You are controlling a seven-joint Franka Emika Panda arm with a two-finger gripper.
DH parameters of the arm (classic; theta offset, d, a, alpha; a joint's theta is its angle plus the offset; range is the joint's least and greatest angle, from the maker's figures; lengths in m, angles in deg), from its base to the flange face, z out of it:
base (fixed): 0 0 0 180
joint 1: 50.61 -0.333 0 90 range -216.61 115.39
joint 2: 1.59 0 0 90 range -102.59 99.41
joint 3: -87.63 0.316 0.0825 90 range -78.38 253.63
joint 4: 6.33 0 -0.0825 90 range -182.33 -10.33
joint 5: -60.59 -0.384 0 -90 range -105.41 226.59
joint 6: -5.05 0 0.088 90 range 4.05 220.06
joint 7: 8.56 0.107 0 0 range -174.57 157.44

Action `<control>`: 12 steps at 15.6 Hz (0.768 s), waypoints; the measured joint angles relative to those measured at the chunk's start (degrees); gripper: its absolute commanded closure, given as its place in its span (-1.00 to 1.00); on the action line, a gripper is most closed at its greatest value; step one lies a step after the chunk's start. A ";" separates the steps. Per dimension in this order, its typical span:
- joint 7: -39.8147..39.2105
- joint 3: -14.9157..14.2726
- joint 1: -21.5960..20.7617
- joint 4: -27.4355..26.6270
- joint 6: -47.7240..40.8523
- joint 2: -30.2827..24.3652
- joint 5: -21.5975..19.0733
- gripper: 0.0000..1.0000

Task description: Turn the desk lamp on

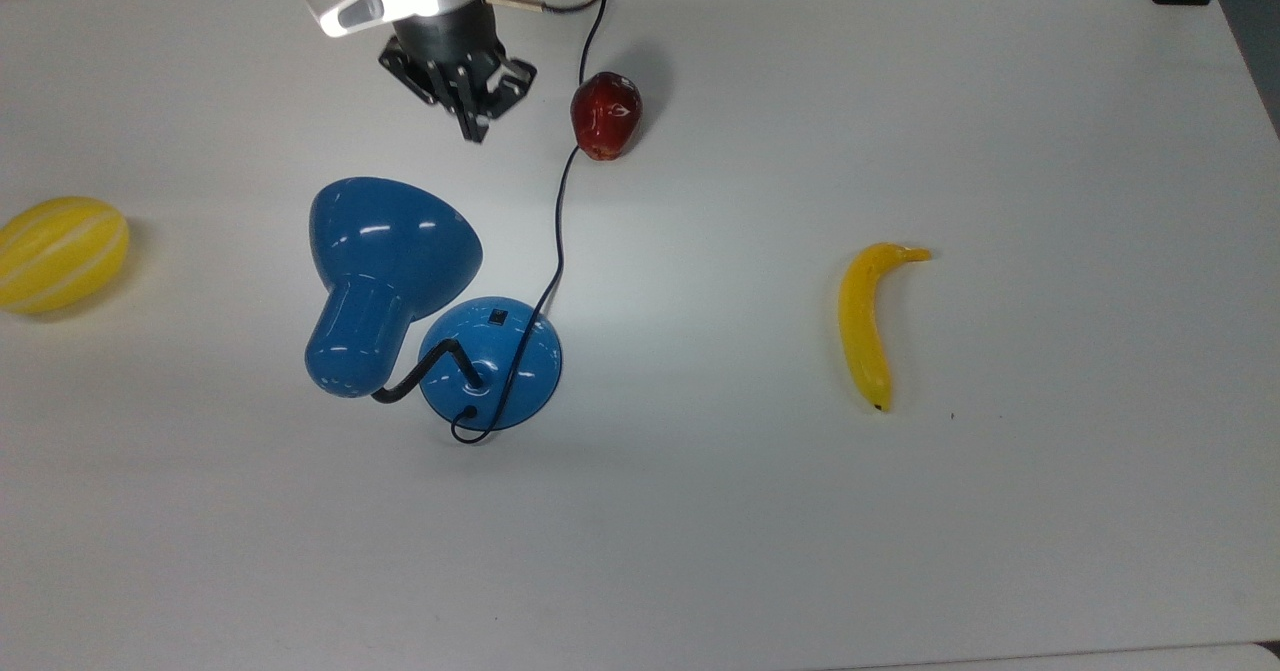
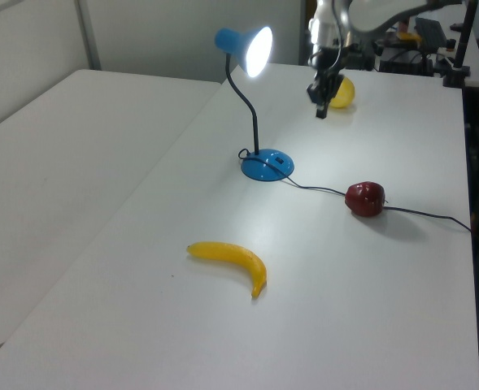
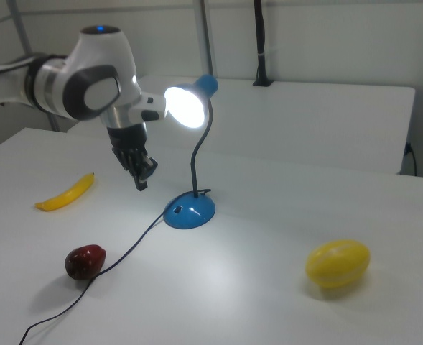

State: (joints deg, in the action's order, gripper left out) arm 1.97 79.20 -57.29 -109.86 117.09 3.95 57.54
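Looking at the lamp (image 3: pixel 193 154), you find it lit, standing on the surface (image 1: pixel 900 551). Your gripper (image 3: pixel 141 176) hangs closed and empty, clear of its base (image 1: pixel 490 363), with the red fruit (image 1: pixel 605 114) lying beside the cord (image 1: pixel 557 231).

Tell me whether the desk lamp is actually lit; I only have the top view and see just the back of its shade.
Observer: Yes. In the left view the desk lamp has a shade opening that glows bright white.
Operator: Is the tool touching the lamp or the table?
Observer: Neither. In the right view the tool hangs in the air above the table, to the right view's left of the lamp's neck and clear of the base.
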 measured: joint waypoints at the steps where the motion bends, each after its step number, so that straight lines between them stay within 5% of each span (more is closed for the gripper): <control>1: -0.42 0.30 0.95 -0.34 -2.56 -2.09 0.00 -0.08; 2: -1.64 0.53 1.84 -0.63 -5.15 -3.96 0.00 -0.66; 3: -3.34 0.70 2.62 -0.84 -7.73 -5.56 0.00 -1.00; 12: -7.18 0.90 4.37 -1.79 -15.71 -9.80 1.60 -1.00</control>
State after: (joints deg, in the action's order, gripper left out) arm -5.21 80.10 -52.92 -111.65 101.38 -5.85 59.15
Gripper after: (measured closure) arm 0.000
